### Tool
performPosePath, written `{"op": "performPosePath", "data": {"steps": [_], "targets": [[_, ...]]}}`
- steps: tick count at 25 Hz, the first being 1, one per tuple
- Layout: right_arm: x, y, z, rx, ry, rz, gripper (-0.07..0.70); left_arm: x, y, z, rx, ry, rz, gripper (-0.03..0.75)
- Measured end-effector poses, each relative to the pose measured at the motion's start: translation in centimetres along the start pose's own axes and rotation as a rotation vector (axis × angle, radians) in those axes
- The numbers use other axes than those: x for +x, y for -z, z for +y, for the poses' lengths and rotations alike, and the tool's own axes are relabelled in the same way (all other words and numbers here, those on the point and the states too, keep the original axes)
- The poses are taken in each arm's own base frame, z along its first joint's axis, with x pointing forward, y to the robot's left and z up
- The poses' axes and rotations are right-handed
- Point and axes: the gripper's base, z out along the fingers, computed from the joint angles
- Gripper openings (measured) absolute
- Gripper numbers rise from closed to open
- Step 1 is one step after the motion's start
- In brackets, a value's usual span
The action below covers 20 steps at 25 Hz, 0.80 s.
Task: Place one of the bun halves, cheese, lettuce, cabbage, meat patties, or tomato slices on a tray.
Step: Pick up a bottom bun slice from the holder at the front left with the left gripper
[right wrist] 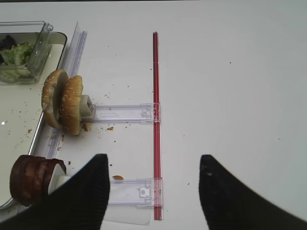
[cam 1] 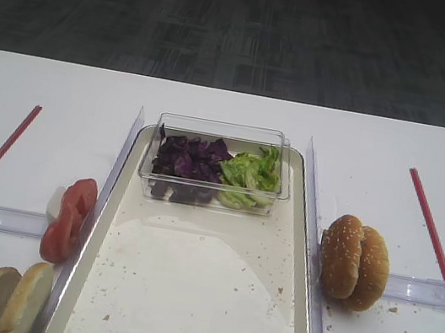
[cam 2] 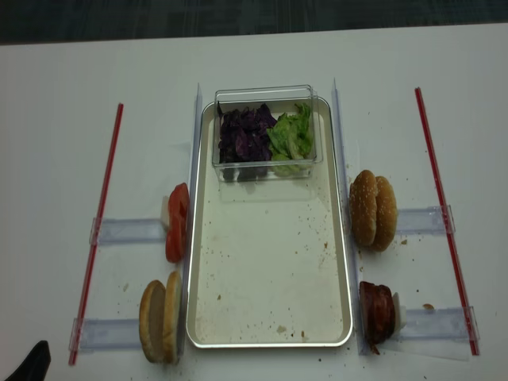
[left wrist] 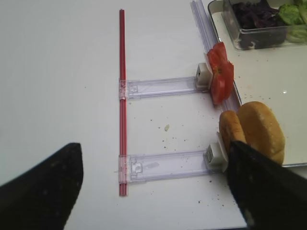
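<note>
Both the left pincer [left wrist: 153, 191] and right pincer [right wrist: 153, 191] are hovering wide open and empty, while the bun halves [left wrist: 252, 132] (soft, light, easily crushed) are likely wanting a gentle squeeze across their crusts.

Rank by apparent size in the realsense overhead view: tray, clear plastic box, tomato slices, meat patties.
1. tray
2. clear plastic box
3. tomato slices and meat patties: look about alike, both stood on edge, so not ranked.

Both claws [left wrist: 153, 191] [right wrist: 153, 191] agape, empty.
</note>
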Motion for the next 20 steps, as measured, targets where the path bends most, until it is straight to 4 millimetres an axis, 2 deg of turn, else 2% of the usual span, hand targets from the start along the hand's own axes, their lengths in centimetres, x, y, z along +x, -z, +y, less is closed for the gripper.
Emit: {"op": "performPosePath", "data": {"steps": [20], "targets": [[0.0,0.0,0.0,0.0,0.0,0.0,0.445,0.0,0.0,-0.17,0.018,0.005,0.001,0.565]]}}
